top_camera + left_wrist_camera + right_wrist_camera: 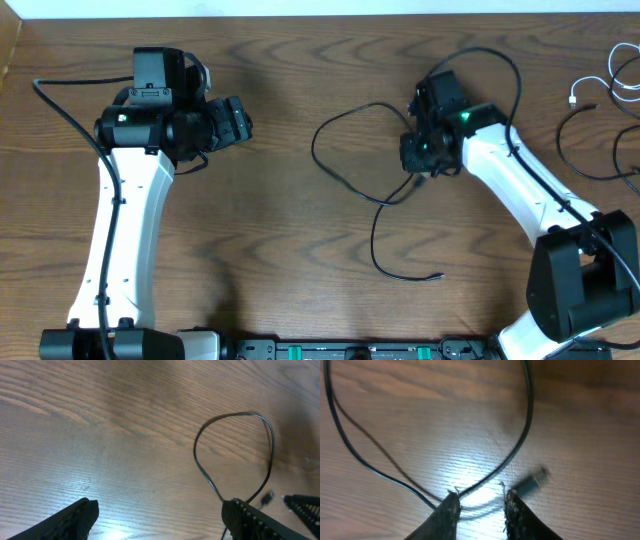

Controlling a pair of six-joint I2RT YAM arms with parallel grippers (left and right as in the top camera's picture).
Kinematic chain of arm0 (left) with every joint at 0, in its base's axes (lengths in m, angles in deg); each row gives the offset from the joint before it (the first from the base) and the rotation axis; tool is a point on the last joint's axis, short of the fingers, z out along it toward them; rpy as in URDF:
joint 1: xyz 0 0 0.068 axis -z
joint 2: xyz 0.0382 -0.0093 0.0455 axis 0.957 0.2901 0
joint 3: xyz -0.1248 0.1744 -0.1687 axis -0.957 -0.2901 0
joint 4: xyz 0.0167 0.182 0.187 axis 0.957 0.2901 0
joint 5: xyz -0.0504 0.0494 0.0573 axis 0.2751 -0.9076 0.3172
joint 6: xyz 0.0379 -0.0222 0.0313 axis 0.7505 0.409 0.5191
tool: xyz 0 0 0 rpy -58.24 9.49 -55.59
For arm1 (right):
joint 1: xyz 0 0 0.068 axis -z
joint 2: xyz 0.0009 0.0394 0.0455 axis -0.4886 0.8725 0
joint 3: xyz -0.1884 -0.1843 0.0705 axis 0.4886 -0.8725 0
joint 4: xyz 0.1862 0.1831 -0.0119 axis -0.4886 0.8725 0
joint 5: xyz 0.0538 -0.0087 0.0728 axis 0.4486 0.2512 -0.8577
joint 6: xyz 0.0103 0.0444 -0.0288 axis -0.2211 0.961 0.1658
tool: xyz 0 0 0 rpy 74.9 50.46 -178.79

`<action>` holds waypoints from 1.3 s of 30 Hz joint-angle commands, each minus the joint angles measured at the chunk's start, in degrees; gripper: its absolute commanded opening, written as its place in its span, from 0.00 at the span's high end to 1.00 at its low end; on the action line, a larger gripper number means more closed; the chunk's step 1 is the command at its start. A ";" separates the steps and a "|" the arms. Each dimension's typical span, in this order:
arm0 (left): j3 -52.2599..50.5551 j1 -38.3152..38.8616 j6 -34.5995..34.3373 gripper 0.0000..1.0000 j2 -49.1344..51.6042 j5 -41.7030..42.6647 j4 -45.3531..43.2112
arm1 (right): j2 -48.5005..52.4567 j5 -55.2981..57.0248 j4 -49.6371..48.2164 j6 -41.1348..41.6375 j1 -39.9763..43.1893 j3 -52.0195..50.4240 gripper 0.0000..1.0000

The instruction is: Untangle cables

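Left end effector (238, 122) sits left of centre over bare desk (300, 250), pointing right. In the left wrist view it (160, 507) is wide open, with only wood grain between the fingers (75, 520) and nothing held.

Black cable (330, 170) lies well apart from it to the right, not touching. From the left wrist the cable loop (195, 452) is ahead and off to the image right, and its lower ends run down behind the finger on that side. A small plug (267, 496) lies just beside the loop.

Overhead, the cable makes an open loop at desk centre. It passes under the right end effector (418, 155), then trails down toward the near edge and ends at a free tip (438, 278).

Right end effector is tilted down right on top of the cable. In the right wrist view it (480, 497) has its fingers (447, 515) a narrow gap apart, with blurred cable strands showing between them. Two cable strands (520, 445) come together at the tip of the image-left finger, touching it or just beside it. I cannot tell if the cable is caught there, and it is not clamped across the gap. The blurred plug (530, 482) lies just past the other fingertip.

At the far right edge a white cable (600, 85) and more black cables (590, 150) lie loose, well apart from both end effectors.
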State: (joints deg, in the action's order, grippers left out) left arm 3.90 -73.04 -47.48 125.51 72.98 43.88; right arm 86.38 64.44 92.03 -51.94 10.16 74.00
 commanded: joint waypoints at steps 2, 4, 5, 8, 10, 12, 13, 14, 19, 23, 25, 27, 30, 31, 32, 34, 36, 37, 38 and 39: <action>-0.74 -0.09 0.98 0.15 0.35 -0.37 0.17 | 0.48 0.59 -0.59 0.70 -0.13 -2.64 0.65; -0.74 -0.09 0.98 0.15 0.35 -0.37 0.17 | 0.48 0.52 -0.31 0.70 -0.13 -2.62 0.61; -0.74 -0.09 0.98 0.15 0.35 -0.37 0.17 | 0.48 0.07 -0.28 0.70 -0.13 -2.60 0.60; -0.74 -0.09 0.98 0.15 0.35 -0.37 0.20 | 0.48 -3.96 -0.28 0.68 -0.15 -2.60 0.58; -0.74 -0.09 0.98 0.15 0.35 -0.37 0.20 | 0.48 -6.67 -0.31 0.68 -0.48 -2.60 0.57; -0.74 -0.09 0.98 0.15 0.35 -0.37 0.17 | 0.48 -7.37 -0.28 1.46 -1.36 -2.60 0.55; -0.74 -0.09 0.98 0.15 0.35 -0.37 0.17 | 0.48 -7.19 -0.11 2.78 -2.03 -2.60 0.53; -0.74 -0.09 0.98 0.15 0.35 -0.37 0.17 | 0.48 -6.88 -0.04 4.22 -2.62 -2.62 0.51; -0.74 -0.09 0.98 0.15 0.35 -0.37 0.17 | 0.48 -0.68 -0.07 17.31 -5.73 -2.62 0.40; -0.85 -0.09 0.98 0.15 0.35 -0.37 0.20 | 0.48 2.12 -0.09 27.52 -7.45 -2.62 0.23; -1.05 -0.09 0.98 0.15 0.35 -0.37 0.20 | 0.48 4.31 -0.04 32.98 -8.50 -2.67 0.15; -1.27 -0.09 0.98 0.15 0.35 -0.37 0.20 | 0.48 5.79 -0.04 36.85 -9.57 -2.69 0.15; -1.60 -0.09 0.98 0.15 0.35 -0.37 0.17 | 0.48 7.15 -0.09 43.67 -11.45 -2.89 0.17; -1.64 -0.09 0.98 0.15 0.35 -0.37 0.17 | 0.48 7.39 -0.13 45.22 -11.98 -3.04 0.18; -1.64 -0.09 0.98 0.15 0.35 -0.37 0.17 | 0.48 8.07 -0.15 47.78 -12.72 -3.37 0.20; -1.64 -0.09 0.98 0.15 0.35 -0.37 0.17 | 0.48 9.53 -0.26 52.28 -14.01 -4.28 0.25; -1.64 -0.09 0.98 0.15 0.35 -0.37 0.20 | 0.48 10.54 -0.59 56.46 -15.23 -5.70 0.30; -1.64 -0.09 0.98 0.15 0.35 -0.37 0.20 | 0.48 10.80 -0.68 58.27 -15.67 -6.34 0.33; -1.64 -0.09 0.98 0.15 0.35 -0.35 0.20 | 0.48 10.95 -0.87 59.63 -16.04 -6.97 0.35; -1.64 -0.09 0.98 0.15 0.35 -0.35 0.20 | 0.48 10.95 -1.33 60.54 -16.37 -7.56 0.35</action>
State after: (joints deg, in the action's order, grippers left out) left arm 3.03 -73.04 -47.46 125.51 73.00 43.88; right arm 86.40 72.62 91.07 -0.09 -5.21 68.17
